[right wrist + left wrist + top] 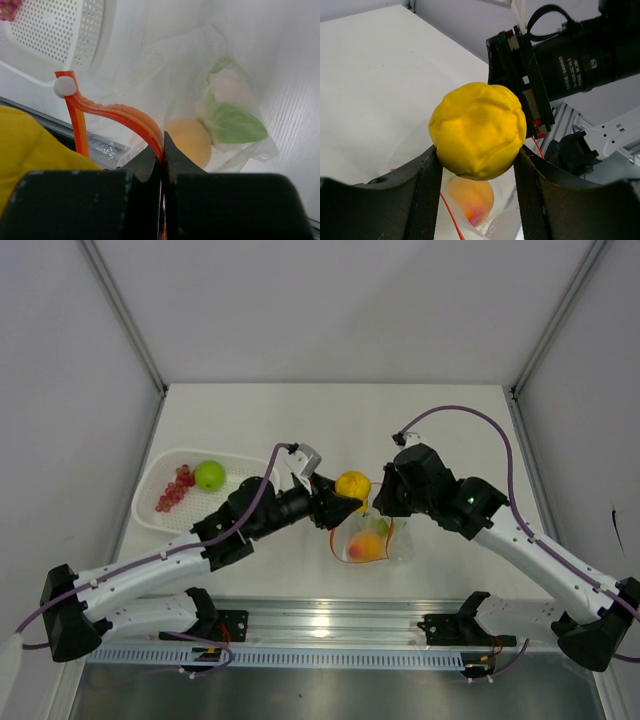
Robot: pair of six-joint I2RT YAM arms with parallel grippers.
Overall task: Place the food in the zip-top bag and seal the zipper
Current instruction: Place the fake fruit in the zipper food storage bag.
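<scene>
Far left of the top view, the white basket [143, 508] holds the grapes [172, 492] and the green apple [210, 475], so 2 pcs are not yet bagged.

In the centre, my left tool [345, 502] pinches the yellow piece [352, 484] between both fingers [427, 192] and hangs over the mouth of the zip-top bag [402, 540]. In the left wrist view the orange [470, 197] shows under it, already inside the bag. The pale whitish piece [225, 92] lies beside the orange, also inside. The bag rests on the table [450, 430], in the lower centre of the top view.

To the right, the right tool [162, 150] is pressed together on the zipper [125, 112] and lifts one lip of the mouth, so the strip bows up toward the left of the right wrist view.

How I would do this step, imo:
- The yellow piece looks wide vs. the opening, so I bring it down slowly and straight.
- I spread the left tool only when the piece is below the zipper line, not above.
- The right tool should hold its pinch firm and pull the lip a little away, to widen the mouth.
- The plastic is floppy: if the piece lands on the lip, the lip prob. folds and the piece rolls onto the table.
</scene>
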